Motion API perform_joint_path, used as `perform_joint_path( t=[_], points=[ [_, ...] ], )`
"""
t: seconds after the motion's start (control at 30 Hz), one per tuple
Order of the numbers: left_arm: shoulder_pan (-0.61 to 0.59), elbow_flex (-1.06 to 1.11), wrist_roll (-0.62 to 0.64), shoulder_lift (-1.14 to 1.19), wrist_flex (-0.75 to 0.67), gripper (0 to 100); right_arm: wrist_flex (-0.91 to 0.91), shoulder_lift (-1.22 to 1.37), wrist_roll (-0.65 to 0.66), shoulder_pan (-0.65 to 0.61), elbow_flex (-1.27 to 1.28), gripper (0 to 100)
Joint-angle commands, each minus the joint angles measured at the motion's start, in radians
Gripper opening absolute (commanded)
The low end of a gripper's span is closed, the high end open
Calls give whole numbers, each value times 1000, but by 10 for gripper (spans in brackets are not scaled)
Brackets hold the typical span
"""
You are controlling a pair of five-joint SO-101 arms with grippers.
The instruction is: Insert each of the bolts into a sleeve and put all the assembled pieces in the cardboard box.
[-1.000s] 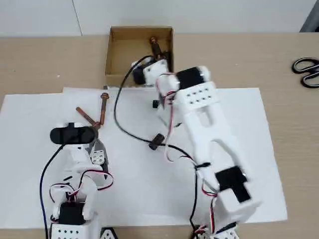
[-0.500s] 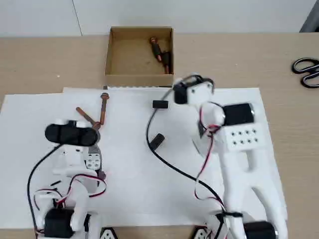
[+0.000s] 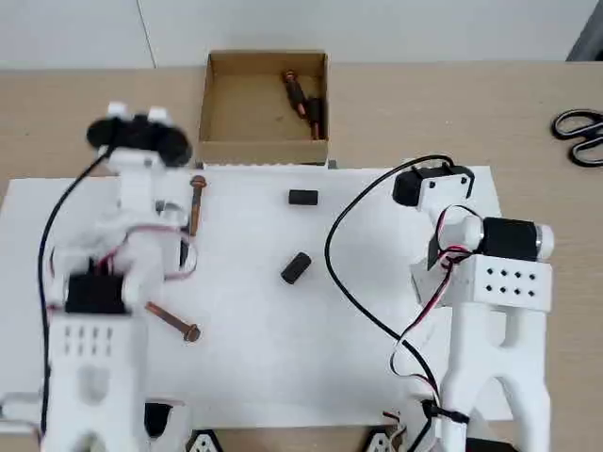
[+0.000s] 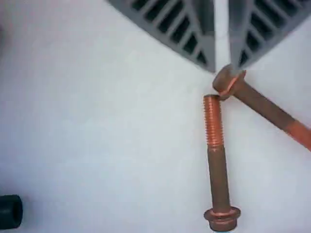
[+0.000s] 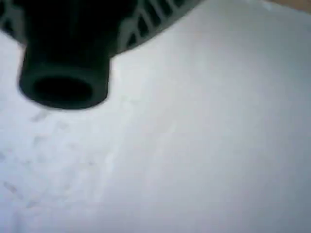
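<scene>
The cardboard box (image 3: 217,104) stands at the back with a bolt-and-sleeve piece (image 3: 301,94) inside. Two black sleeves (image 3: 302,198) (image 3: 296,267) lie loose on the white paper. One copper bolt (image 3: 196,202) lies beside my left arm (image 3: 132,217); another bolt (image 3: 174,323) lies nearer the front. In the left wrist view my left gripper (image 4: 222,65) hangs just above the paper, shut with nothing held, its tips over the spot where a bolt's thread (image 4: 214,121) meets a second bolt's head (image 4: 228,82). My right arm (image 3: 490,273) is over the paper's right side. A black hollow cylinder (image 5: 63,82) sits right at its jaws.
Scissors (image 3: 579,132) lie at the far right on the wooden table (image 3: 94,104). A black cable (image 3: 349,282) loops over the paper from the right arm. A sleeve end (image 4: 9,211) shows in the left wrist view.
My right arm pulled back from the box to the paper's right side, leaving the assembled piece inside. My left arm stretched out toward the back left. One bolt now lies nearer the front.
</scene>
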Motion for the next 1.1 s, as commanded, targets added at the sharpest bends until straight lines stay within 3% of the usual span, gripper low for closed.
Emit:
perform_joint_path(
  t=[0.0,0.13,0.53,0.63,1.07],
  points=[
    [-2,-148,-68,175,9,13,-2,-30,5,13,-6,2],
    [3,-263,-60,367,18,13,-2,-30,5,47,-6,2],
    [-3,-803,-49,954,236,33,-18,-35,11,153,60,3],
    [-3,-935,-49,1068,292,74,-19,-30,11,153,60,3],
    [-58,-1432,-49,1471,512,80,-28,-30,11,150,63,3]
  ],
)
